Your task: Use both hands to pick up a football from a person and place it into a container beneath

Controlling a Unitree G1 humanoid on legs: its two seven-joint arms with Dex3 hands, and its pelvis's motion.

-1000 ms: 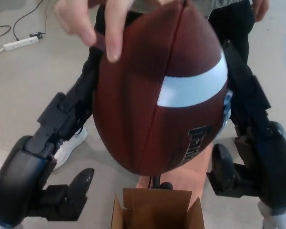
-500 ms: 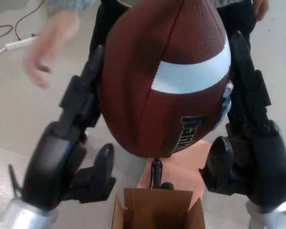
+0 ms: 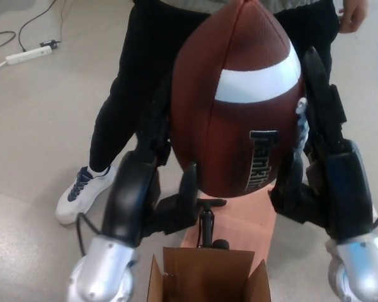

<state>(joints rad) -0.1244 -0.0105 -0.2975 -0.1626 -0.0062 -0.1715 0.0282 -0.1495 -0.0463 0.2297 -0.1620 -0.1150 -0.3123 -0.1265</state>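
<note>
A large brown football (image 3: 239,107) with a white stripe and black lettering hangs upright in the middle of the head view. My left hand (image 3: 145,182) presses against its left side and my right hand (image 3: 321,170) against its right side, so the ball is clamped between them. No person's hand touches the ball. Directly below it, at the bottom edge, stands an open cardboard box (image 3: 208,277) with its flaps up.
A person in black trousers (image 3: 138,75) and white trainers (image 3: 82,192) stands just behind the ball. One of the person's hands (image 3: 353,16) hangs at the top right. A white power strip (image 3: 28,55) with cables lies on the floor at the top left. A black pump (image 3: 206,223) stands behind the box.
The person's hand has withdrawn from the ball and left the view. My left hand has swung right and closed in against the ball, which shifted slightly right between both hands.
</note>
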